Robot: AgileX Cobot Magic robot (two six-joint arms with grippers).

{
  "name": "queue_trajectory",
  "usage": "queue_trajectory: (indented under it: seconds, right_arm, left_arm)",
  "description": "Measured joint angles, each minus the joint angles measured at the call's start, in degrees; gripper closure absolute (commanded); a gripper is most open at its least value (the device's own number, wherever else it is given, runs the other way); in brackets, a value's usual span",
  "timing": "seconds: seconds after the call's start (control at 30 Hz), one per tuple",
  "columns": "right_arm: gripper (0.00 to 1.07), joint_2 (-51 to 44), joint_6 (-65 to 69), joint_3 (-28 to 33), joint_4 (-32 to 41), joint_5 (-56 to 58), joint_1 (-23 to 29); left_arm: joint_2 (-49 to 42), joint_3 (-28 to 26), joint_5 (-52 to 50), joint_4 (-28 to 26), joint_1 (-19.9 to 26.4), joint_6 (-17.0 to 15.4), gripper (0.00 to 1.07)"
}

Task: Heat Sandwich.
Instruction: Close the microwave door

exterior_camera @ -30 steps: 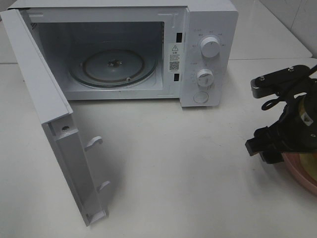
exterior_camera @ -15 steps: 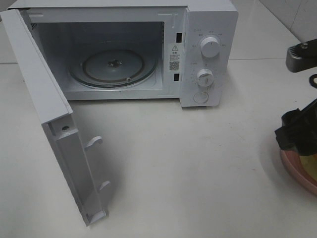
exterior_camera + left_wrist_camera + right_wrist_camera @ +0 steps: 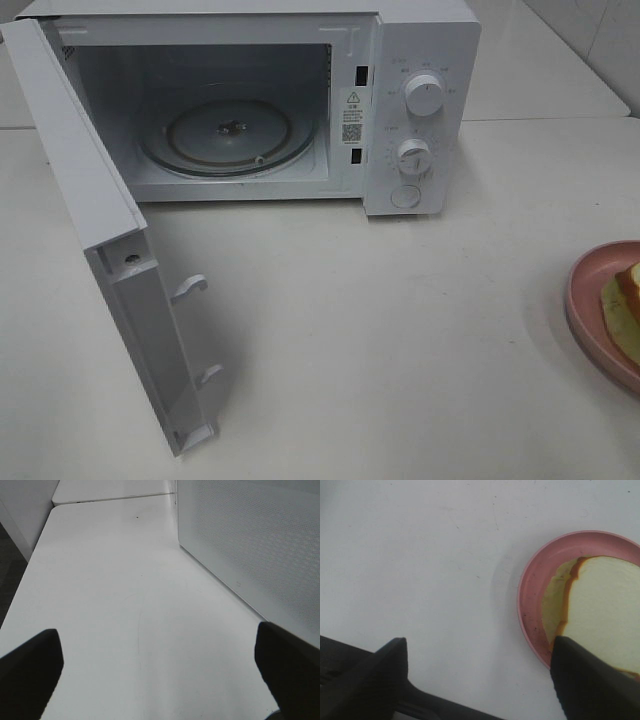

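White bread with a tan crust, my sandwich (image 3: pixel 600 605) lies on the pink plate (image 3: pixel 532 605) at the right edge of the surface (image 3: pixel 400 330), well apart from the microwave (image 3: pixel 400 60). A small label (image 3: pixel 352 115) by the cavity bears a warning triangle; its print is too small to read. My right hand (image 3: pixel 480 675) has left the high view since a second ago; it hangs released over the plate. My left hand (image 3: pixel 160 660) is spread wide beside the microwave's wall. Its door (image 3: pixel 110 260) stands open, with bare surface between.

Test kitchen bench, white microwave (image 3: pixel 250 100), white table (image 3: pixel 400 350)
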Motion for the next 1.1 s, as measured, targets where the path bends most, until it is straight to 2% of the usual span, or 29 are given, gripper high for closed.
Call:
queue_trajectory:
  seconds: [0.2, 0.5, 0.8, 1.1]
  right_arm:
    - [0.31, -6.13, -1.2, 0.0, 0.0, 3.9, 0.0]
    - [0.31, -20.34, -1.38, 0.11, 0.11, 6.02, -1.26]
    - [0.31, -34.49, -1.38, 6.36, 0.8, 6.02, -11.23]
    - [0.31, -40.11, -1.43, 8.08, 2.18, 5.9, -19.02]
  left_arm:
    - [0.0, 0.0, 0.0, 0.0, 0.0, 0.0, 0.07]
    - [0.0, 0.0, 0.0, 0.0, 0.0, 0.0, 0.07]
    - [0.0, 0.0, 0.0, 0.0, 0.0, 0.0, 0.07]
    - [0.0, 0.0, 0.0, 0.0, 0.0, 0.0, 0.07]
